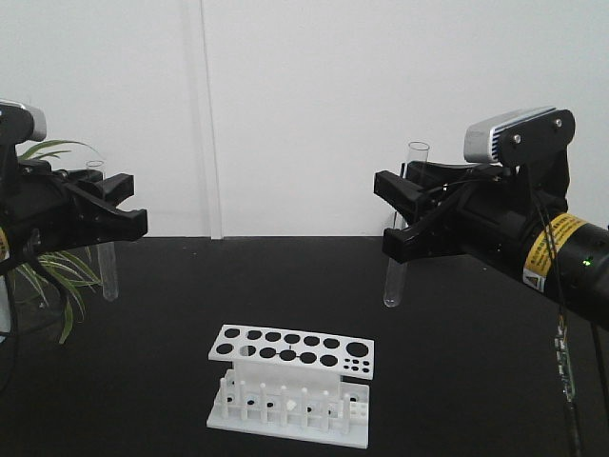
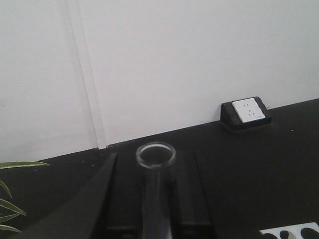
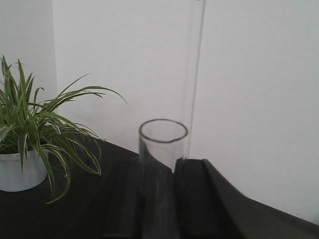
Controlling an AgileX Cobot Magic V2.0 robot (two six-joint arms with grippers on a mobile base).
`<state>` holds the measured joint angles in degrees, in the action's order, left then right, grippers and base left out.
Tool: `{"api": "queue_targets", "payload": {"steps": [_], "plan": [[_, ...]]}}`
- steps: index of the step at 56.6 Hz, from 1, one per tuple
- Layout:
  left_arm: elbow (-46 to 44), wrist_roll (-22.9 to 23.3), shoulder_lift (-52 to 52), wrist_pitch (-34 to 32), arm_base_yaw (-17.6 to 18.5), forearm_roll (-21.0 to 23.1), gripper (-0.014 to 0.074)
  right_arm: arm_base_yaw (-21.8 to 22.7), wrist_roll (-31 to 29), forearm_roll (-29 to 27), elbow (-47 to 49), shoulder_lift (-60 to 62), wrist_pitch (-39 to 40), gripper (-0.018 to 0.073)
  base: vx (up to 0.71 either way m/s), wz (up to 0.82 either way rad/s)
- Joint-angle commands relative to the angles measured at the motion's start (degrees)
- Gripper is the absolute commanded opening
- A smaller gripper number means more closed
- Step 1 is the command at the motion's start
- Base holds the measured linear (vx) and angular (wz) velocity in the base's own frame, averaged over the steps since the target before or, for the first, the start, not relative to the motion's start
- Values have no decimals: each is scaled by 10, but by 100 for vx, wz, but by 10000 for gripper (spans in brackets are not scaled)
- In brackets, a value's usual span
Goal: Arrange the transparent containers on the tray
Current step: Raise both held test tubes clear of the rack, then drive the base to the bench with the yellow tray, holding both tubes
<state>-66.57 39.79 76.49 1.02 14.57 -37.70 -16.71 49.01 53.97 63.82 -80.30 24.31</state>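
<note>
Two transparent containers, thin clear test tubes, hang upright above the black table. My left gripper point(image 1: 133, 202) is shut on one tube point(image 1: 109, 276), whose round bottom hangs below the fingers. In the left wrist view the open rim of this tube point(image 2: 156, 154) stands between the dark fingers point(image 2: 112, 199). My right gripper point(image 1: 383, 211) is shut on the other tube point(image 1: 393, 281), its rim sticking up above the jaws. The right wrist view shows that tube point(image 3: 162, 149) pinched between the pads point(image 3: 197, 194). The tray is the white rack on the table.
A white rack with holes point(image 1: 290, 376) stands on the table between and below both arms; one corner of the rack point(image 2: 294, 232) shows in the left wrist view. A potted plant point(image 1: 48, 276) stands at the far left, and a wall socket box point(image 2: 246, 112) sits at the back edge.
</note>
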Motion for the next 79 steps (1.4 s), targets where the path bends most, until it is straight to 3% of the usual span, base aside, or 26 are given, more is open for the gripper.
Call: {"api": "queue_targets", "payload": {"steps": [1,38,79], "plan": [[-17,5,-19,-36,2,3,-6,1,1,-10,19,20,26,-13,0,0],[-17,5,-10,-34,2,3,-6,1,1,-10,19,20,20,-13,-4,-1],[-17,5,48,-31,2,3,-6,1,1,-10,19,20,20,-13,-25,3]]}}
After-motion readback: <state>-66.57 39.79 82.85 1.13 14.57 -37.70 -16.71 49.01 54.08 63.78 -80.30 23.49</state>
